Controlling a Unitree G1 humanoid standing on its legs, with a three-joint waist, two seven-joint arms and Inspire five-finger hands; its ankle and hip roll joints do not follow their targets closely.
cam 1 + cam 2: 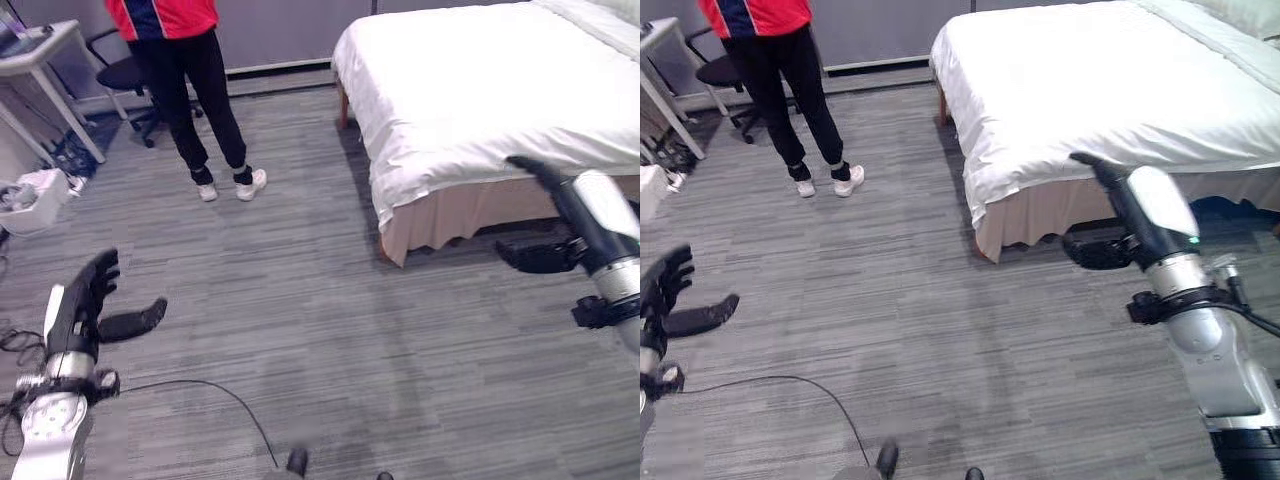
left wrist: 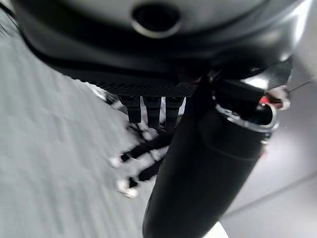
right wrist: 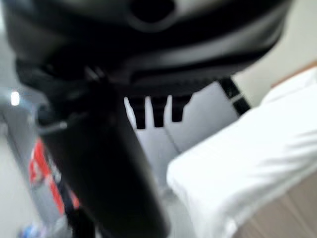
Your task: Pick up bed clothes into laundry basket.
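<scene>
White bed sheet (image 1: 470,90): smooth matt cloth. Floor (image 1: 330,330): grey striped low-pile carpet, matt.

Floor centre: grey carpet (image 1: 300,290) lies open between both hands, wide passage.
Bed (image 1: 470,100): fills 1 to 3 o'clock, white sheet (image 1: 1060,120) hanging over its near edge.
Right hand (image 1: 1110,215): fingers straight, just beside that edge.
Person (image 1: 185,80): stands at 11 o'clock, blocking that lane.
Office chair (image 1: 125,75): just behind the person.
Surface (image 1: 45,50): far 10 o'clock.
Left hand (image 1: 95,295): fingers relaxed, over bare carpet at 8 o'clock.
</scene>
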